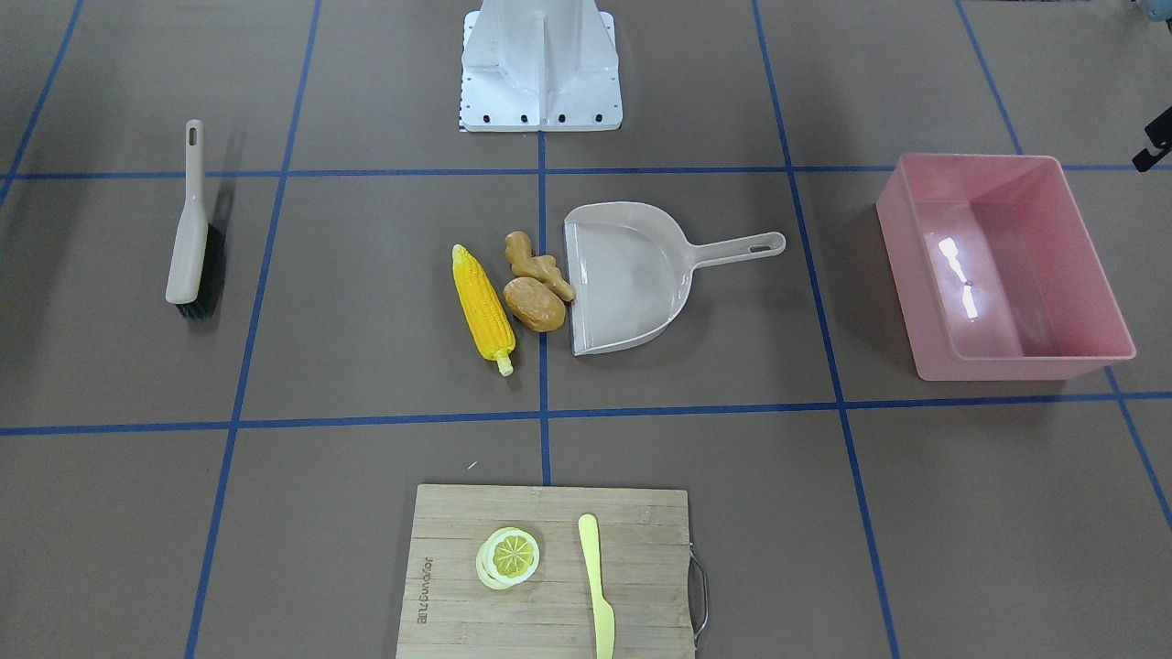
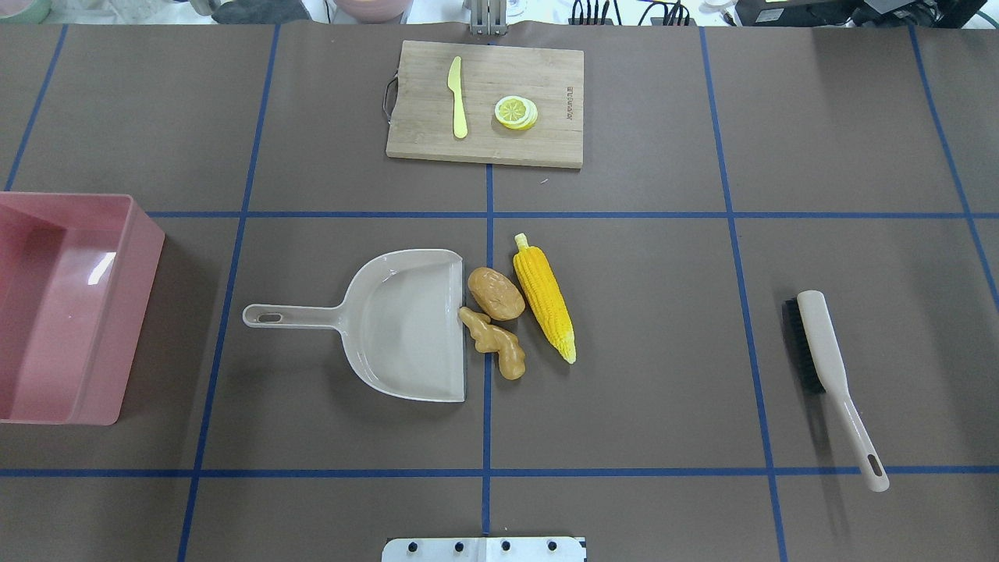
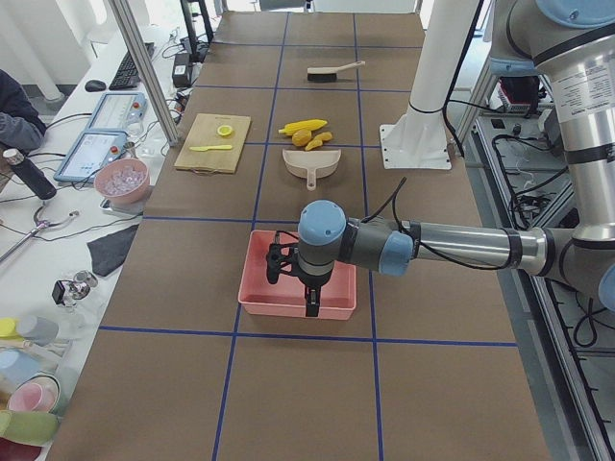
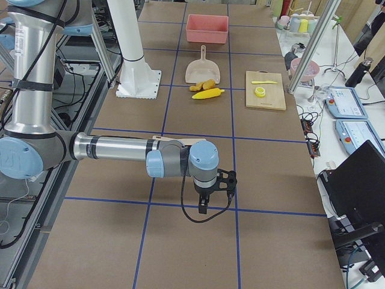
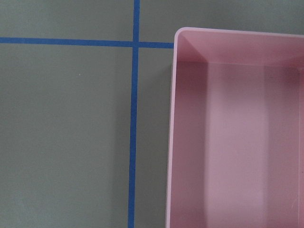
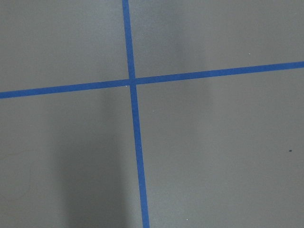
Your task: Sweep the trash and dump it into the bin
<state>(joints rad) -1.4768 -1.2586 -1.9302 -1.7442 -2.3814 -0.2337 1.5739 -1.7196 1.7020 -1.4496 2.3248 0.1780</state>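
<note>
The trash lies in a cluster at the table's middle: a yellow corn cob (image 1: 482,307) (image 2: 544,293), a brown potato (image 1: 534,304) (image 2: 495,293) and a tan ginger root (image 1: 538,265) (image 2: 493,340). The potato and ginger sit at the mouth of a beige dustpan (image 1: 632,275) (image 2: 406,328). The pink bin (image 1: 1007,366) (image 2: 117,328) (image 5: 190,142) stands on the robot's left. My left gripper (image 3: 293,288) hangs over the bin (image 3: 255,307). Far from the trash, my right gripper (image 4: 215,192) hovers over bare table. I cannot tell whether either is open or shut.
A beige hand brush (image 1: 189,229) (image 2: 827,359) lies on the robot's right side. A wooden cutting board (image 1: 458,604) (image 2: 546,140) at the far edge carries a lemon slice (image 1: 509,556) and a pale yellow knife (image 1: 595,577). Blue tape lines grid the brown table.
</note>
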